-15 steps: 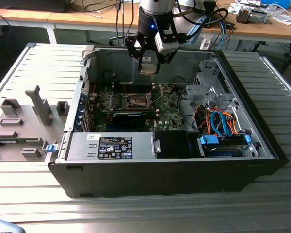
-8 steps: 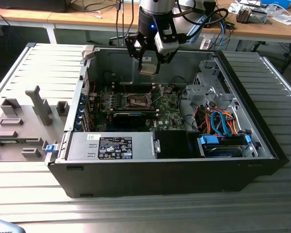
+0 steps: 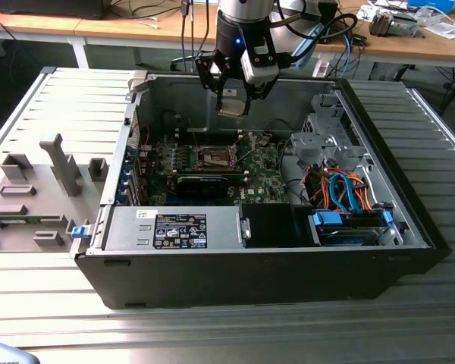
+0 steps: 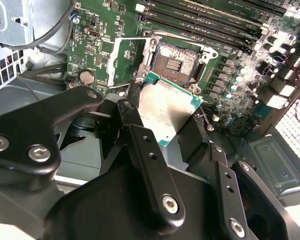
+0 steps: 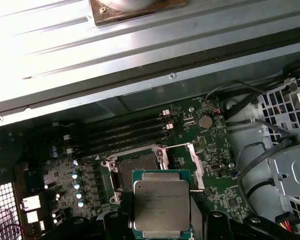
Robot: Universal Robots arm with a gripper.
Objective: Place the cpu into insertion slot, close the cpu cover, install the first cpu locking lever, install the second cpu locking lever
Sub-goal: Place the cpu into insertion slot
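Our gripper (image 3: 233,103) clamps the cpu (image 5: 161,202) above the empty insertion slot (image 5: 138,167). We judge nothing seated yet; the cpu cover (image 4: 121,59) stands open.

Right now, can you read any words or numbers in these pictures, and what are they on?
On the grey metal box, the black label: print too small to read.
Beside it, the white sticker: too small to read.
On the cpu: faint print on its metal top, too blurred to read.
No text here can be read.
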